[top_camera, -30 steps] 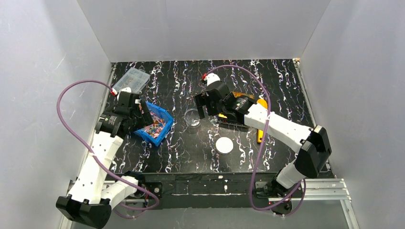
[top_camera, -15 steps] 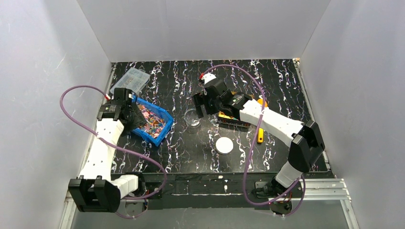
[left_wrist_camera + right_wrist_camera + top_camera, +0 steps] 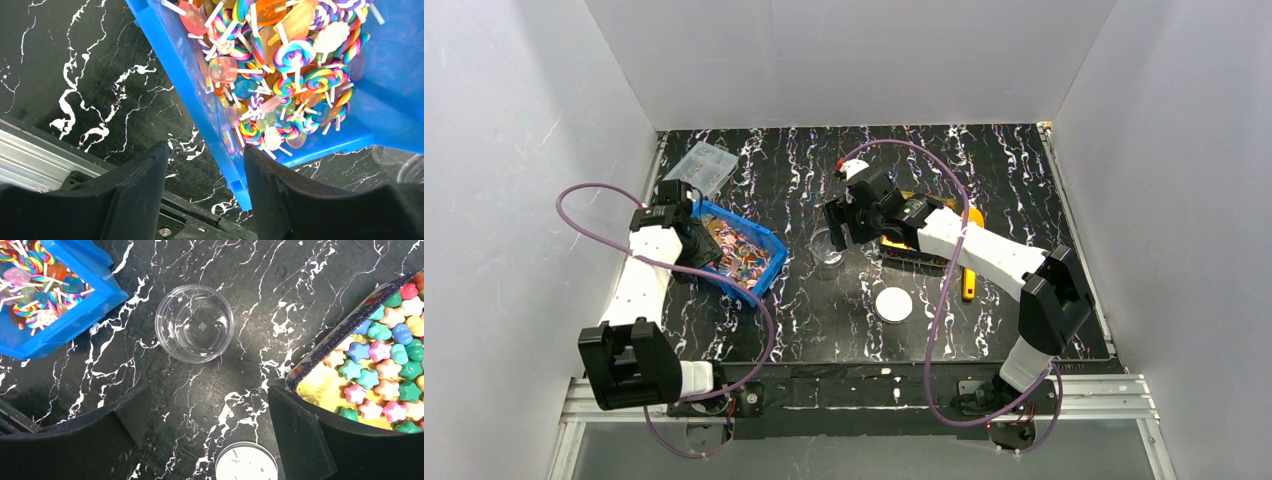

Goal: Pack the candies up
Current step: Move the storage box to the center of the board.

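The candies [image 3: 380, 351] are small pink, green, blue and cream star and rounded pieces in a gold-lined dark tray [image 3: 330, 347] at the right of the right wrist view. In the top view the right arm mostly hides that tray [image 3: 902, 250]. A clear round cup [image 3: 194, 323] stands empty on the table, also seen from above [image 3: 826, 246]. My right gripper [image 3: 207, 410] is open and empty, above the table between the cup and a white lid [image 3: 246, 463]. My left gripper [image 3: 205, 160] is open, with the wall of a blue bin [image 3: 390, 100] between its jaws.
The blue bin [image 3: 764, 240] holds many lollipops [image 3: 295, 55]. The white lid [image 3: 893, 304] lies in front of the cup. An orange scoop [image 3: 969, 283] lies right of the tray. A clear plastic box [image 3: 701, 165] sits at the back left.
My left gripper has moved lower and turned at the bin's left side. My right gripper has shifted slightly left and down.
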